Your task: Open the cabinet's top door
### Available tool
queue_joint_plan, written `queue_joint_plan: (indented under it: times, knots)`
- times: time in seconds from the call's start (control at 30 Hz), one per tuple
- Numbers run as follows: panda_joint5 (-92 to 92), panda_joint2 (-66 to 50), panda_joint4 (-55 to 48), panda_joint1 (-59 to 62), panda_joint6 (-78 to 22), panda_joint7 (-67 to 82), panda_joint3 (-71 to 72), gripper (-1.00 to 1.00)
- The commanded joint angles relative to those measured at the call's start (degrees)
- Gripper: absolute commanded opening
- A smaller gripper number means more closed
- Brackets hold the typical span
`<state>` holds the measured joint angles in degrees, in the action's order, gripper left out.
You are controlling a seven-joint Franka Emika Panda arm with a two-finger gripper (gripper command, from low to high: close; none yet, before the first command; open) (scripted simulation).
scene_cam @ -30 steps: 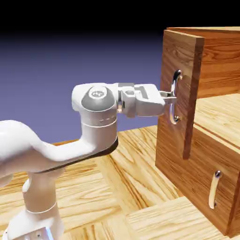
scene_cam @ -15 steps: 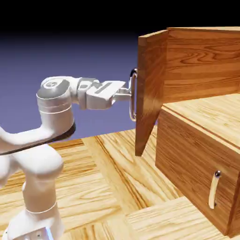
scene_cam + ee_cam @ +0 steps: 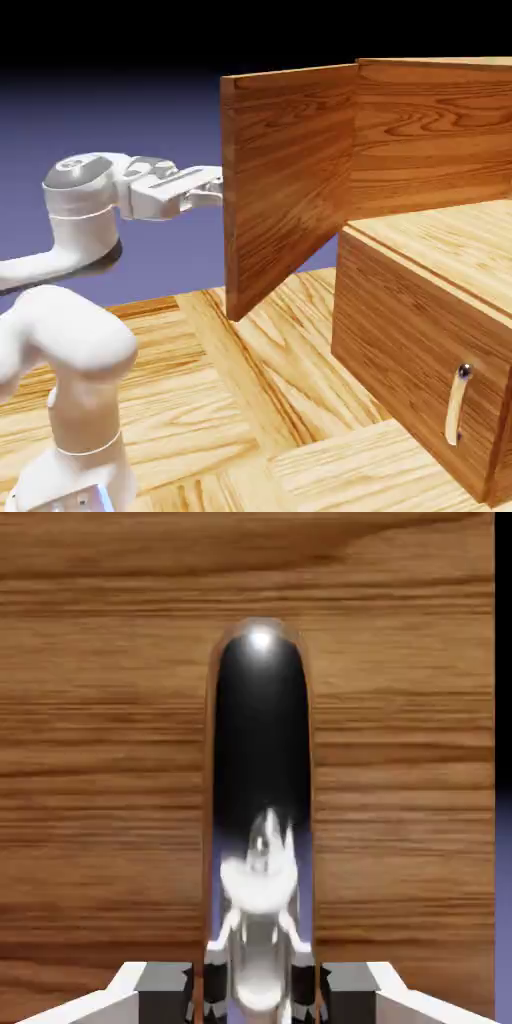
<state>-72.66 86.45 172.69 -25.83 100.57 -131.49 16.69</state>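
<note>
The cabinet (image 3: 430, 140) of brown wood grain stands at the right of the exterior view. Its top door (image 3: 290, 180) is swung far out to the left, showing its inner face. My gripper (image 3: 216, 187) reaches the door's outer side at its free edge, where the handle is hidden in this view. In the hand view the long silver handle (image 3: 260, 792) runs upright between my grey fingertips (image 3: 165, 990), against the door's wood (image 3: 100, 762). My gripper (image 3: 258, 1000) is shut on that handle.
Below the opened space sits the lower door panel (image 3: 410, 340) with its short silver handle (image 3: 457, 405), closed. The wooden table top (image 3: 230, 400) stretches under the swung door. My arm's white links (image 3: 70, 340) rise at the exterior view's left.
The top door has swung from slightly ajar to wide open, leftward. My gripper moved left with the handle, which is now hidden behind the door in the exterior view.
</note>
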Motion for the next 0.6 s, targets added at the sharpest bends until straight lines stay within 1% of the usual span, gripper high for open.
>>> queue_joint_plan:
  times: [0.0, 0.27, 0.57]
  knots:
    - [1.9, -1.0, -0.7, 0.0, -1.3, -0.4, 2.1, -1.00]
    - [16.8, -11.1, -9.4, 4.2, -12.4, -4.4, 18.7, -1.00]
    - [30.0, -23.3, -26.6, 19.0, -26.5, -8.2, 36.9, -1.00]
